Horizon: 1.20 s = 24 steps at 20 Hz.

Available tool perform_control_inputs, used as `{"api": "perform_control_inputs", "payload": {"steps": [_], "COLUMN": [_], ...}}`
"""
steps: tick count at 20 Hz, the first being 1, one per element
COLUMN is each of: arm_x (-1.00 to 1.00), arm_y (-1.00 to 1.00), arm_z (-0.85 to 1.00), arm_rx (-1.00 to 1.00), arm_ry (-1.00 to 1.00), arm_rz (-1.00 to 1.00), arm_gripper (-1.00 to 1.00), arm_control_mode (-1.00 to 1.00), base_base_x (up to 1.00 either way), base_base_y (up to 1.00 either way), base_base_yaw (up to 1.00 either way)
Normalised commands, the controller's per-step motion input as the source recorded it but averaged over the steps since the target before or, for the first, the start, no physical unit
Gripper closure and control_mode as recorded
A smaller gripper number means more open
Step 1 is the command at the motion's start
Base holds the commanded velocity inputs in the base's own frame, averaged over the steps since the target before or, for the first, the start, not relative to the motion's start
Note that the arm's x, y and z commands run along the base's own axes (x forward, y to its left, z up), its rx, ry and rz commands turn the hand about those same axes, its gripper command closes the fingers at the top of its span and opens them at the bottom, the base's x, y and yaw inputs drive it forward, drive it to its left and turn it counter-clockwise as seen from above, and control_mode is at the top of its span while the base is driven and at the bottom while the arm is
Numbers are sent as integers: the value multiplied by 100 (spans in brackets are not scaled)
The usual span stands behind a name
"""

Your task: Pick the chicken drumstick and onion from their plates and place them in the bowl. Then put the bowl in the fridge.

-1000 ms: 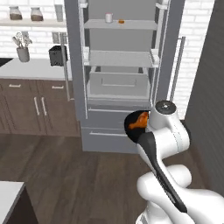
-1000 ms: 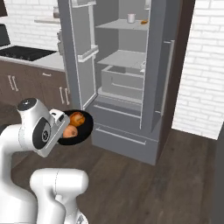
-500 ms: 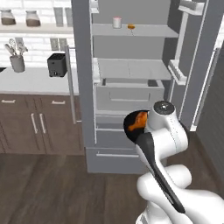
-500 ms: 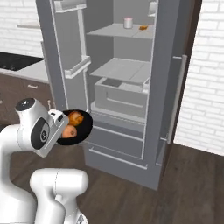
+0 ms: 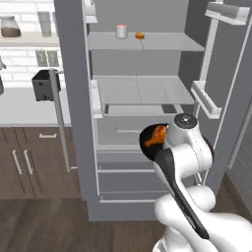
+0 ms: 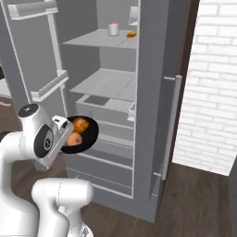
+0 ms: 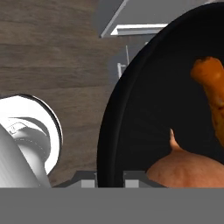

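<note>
My gripper is shut on the near rim of the black bowl, which I hold up in front of the open fridge. In the bowl lie the golden-brown chicken drumstick and the round tan onion. From the right base view the bowl hangs beside my white wrist, level with the fridge's lower drawers, with the drumstick above the onion. In the left base view the bowl peeks out left of the arm. The plates are out of view.
A small white cup and a small orange item sit on the upper shelf. Door racks jut out on the right and another rack on the left. A counter with a dark appliance lies left; a white brick wall right.
Both base views have closed in on the fridge, which now looms larger and nearer: the base has driven. The bowl sits in the gripper as before.
</note>
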Motion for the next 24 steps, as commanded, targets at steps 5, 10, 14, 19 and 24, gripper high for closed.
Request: {"api": "perform_control_inputs", "payload": {"steps": [5,10,14,19,24], "arm_x": [0,0,0,0,0], "arm_y": [0,0,0,0,0], "arm_z": [0,0,0,0,0], "arm_rx": [0,0,0,0,0], "arm_ry": [0,0,0,0,0], "arm_rz": [0,0,0,0,0], "arm_gripper": [100,100,100,100,100], "arm_control_mode": [100,100,100,100,100], "base_base_x": [39,50,72,46,3], "base_base_y": [4,17,24,10,2], "base_base_yaw": [-3,-1,-2,0,0]}}
